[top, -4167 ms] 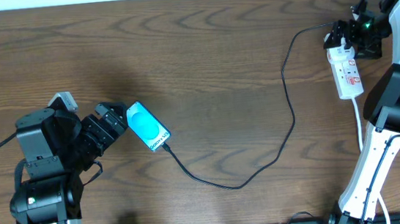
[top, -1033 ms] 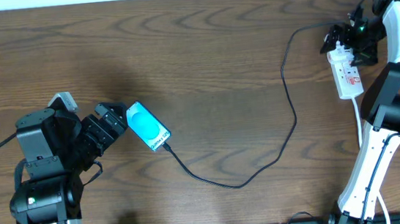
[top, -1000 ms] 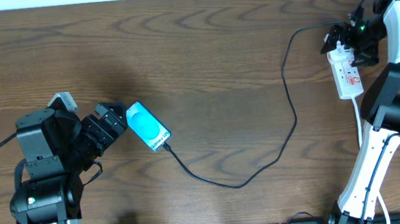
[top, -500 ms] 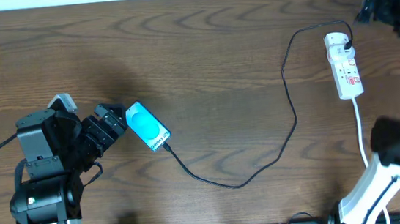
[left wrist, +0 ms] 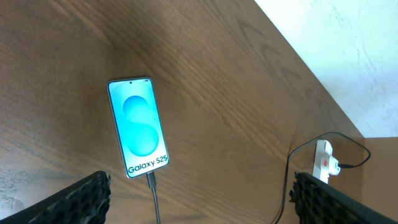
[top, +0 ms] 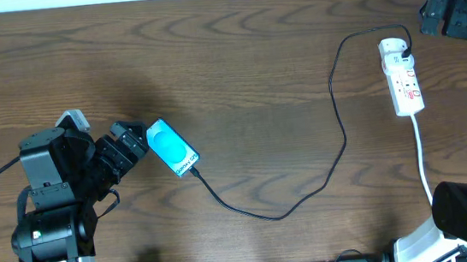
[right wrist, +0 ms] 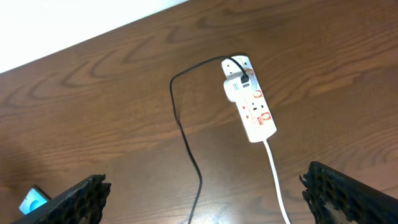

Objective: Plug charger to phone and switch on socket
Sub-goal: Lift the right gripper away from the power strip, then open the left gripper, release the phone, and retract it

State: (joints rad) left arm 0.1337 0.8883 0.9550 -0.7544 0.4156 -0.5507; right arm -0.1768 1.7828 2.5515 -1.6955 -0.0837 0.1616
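The phone lies flat on the table at the left, its blue "Galaxy S25" screen lit; it also shows in the left wrist view. The black charger cable has its plug tip in the phone's lower end and runs in a long loop to the white socket at the right, where its adapter sits. My left gripper is open, just left of the phone. My right gripper is open and raised high, up and right of the socket.
The socket's white cord runs toward the table's front edge past the right arm's base. The left arm's body stands at the front left. The table's far edge meets a white wall.
My right gripper has left the socket's top end and lifted away up and to the right. The socket now lies uncovered. The left arm, phone and cable have not moved.
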